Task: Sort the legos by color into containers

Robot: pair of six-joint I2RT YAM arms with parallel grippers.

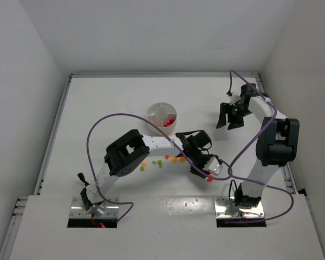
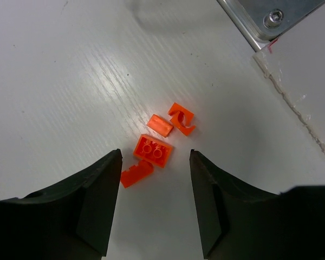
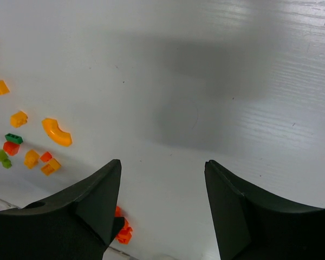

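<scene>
A cluster of orange-red legos (image 2: 153,150) lies on the white table, just ahead of my left gripper (image 2: 155,153). Its jaws hang open above them and hold nothing. From above, that cluster (image 1: 209,178) sits near the front, with the left gripper (image 1: 202,172) over it. More orange and green legos (image 1: 174,159) are scattered to its left. The round white dish of containers (image 1: 158,110) stands further back, red pieces (image 1: 168,122) in one wedge. My right gripper (image 1: 227,125) hovers open and empty to the right of the dish; its view shows loose legos (image 3: 57,131) at the left.
The right arm's metal base plate (image 2: 271,21) lies in front and to the right of the orange-red cluster, beside a taped table edge (image 2: 292,103). A purple cable (image 1: 105,119) loops over the left arm. White walls enclose the table on three sides.
</scene>
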